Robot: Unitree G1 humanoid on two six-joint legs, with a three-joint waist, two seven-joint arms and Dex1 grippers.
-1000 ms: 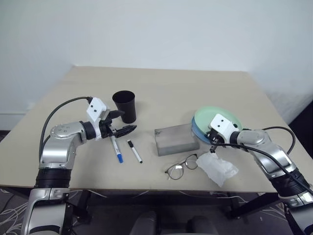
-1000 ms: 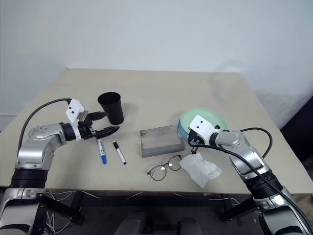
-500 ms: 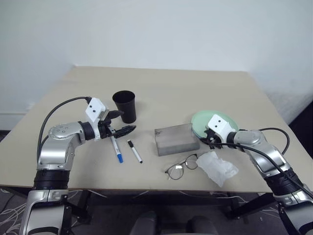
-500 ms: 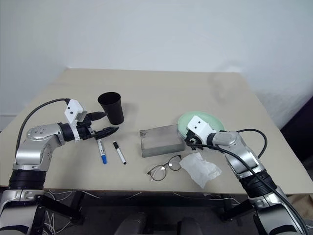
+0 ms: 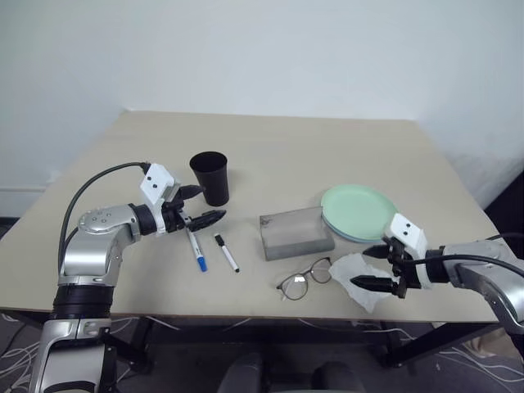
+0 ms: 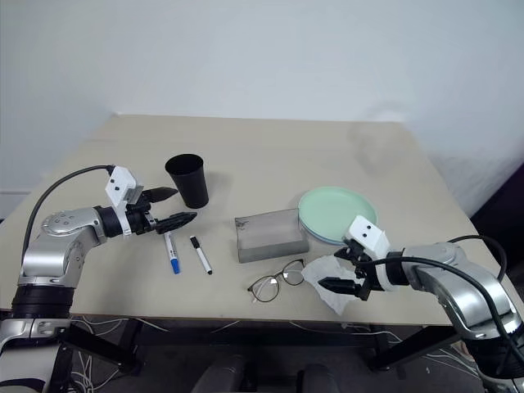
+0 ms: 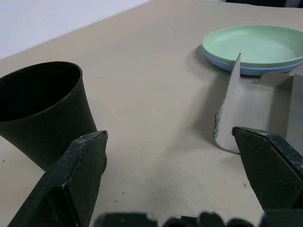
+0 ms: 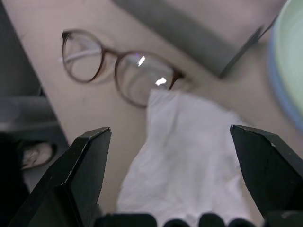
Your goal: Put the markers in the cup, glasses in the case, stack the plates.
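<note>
My right gripper (image 6: 342, 272) stands wide open and empty over the crumpled tissue (image 6: 327, 279) at the near edge of the desk (image 5: 270, 147); a second ago it was closed on the rim of the green plate (image 5: 359, 210), so it has let go and pulled back toward me. The green plate now sits squarely on the blue plate (image 5: 354, 237), of which only a thin rim peeks out at the near side, so I judge the stacking done. Just left of the tissue lie the glasses (image 5: 305, 278), touching its edge, and behind them the grey case (image 5: 295, 232), its lid raised in my left wrist view. My left gripper (image 5: 200, 206) has not moved: it hovers open and empty between the black cup (image 5: 210, 177) and the two markers, the blue marker (image 5: 195, 249) and the black marker (image 5: 225, 252), which lie side by side on the desk just near of the cup. Glasses and markers remain to be put away.
</note>
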